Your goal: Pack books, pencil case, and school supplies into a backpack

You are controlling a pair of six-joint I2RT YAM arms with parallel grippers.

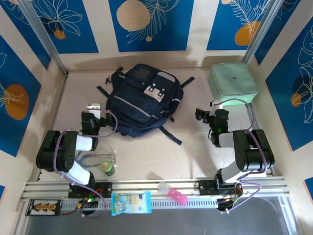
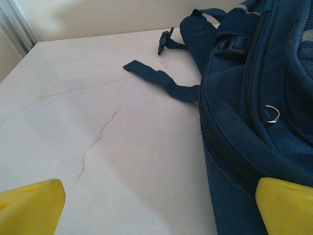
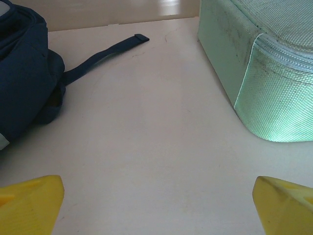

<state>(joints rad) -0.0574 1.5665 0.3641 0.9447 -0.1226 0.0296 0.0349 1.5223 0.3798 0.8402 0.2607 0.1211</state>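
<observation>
Backpack (image 1: pixel 139 100) looks zipped and both jaws gape empty, so best the left pins it while the right unzips.

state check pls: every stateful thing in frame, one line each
backpack: lying flat, front up, looks zipped shut
mint-green case: flat on the table, zip closed
left end effector: open, empty, beside the backpack
right end effector: open, empty, between backpack and mint-green case
</observation>
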